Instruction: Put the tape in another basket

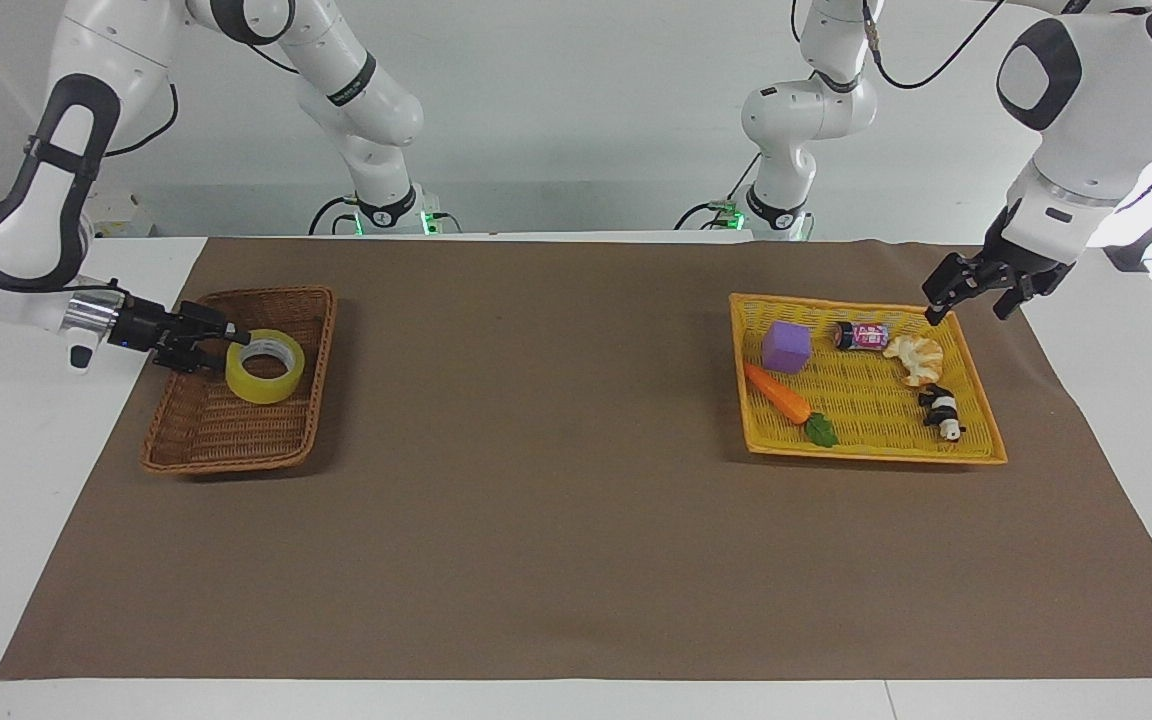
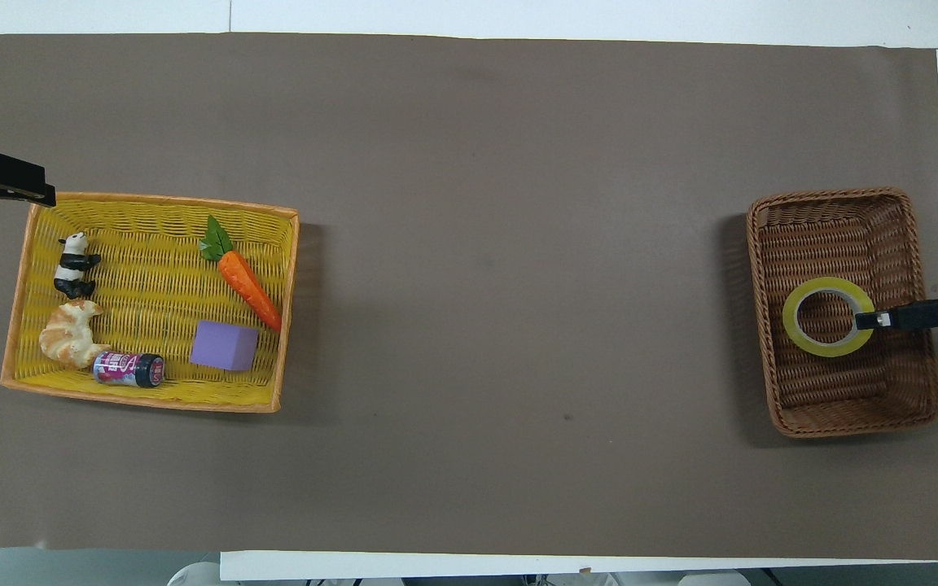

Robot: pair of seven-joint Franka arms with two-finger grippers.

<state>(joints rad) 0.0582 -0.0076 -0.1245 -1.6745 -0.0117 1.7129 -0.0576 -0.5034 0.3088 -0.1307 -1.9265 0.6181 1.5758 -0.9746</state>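
The tape, a yellow ring, lies flat low inside the brown wicker basket at the right arm's end of the table, in the half nearer the robots. My right gripper reaches in over the basket's outer rim and is opening at the tape's wall. I cannot tell whether the roll rests on the basket floor. My left gripper hangs open and holds nothing, over the yellow tray's corner nearest the left arm's end of the table.
The flat yellow-orange tray holds a purple cube, a carrot, a small can, a cat figure and a panda figure. Brown cloth covers the table between the two containers.
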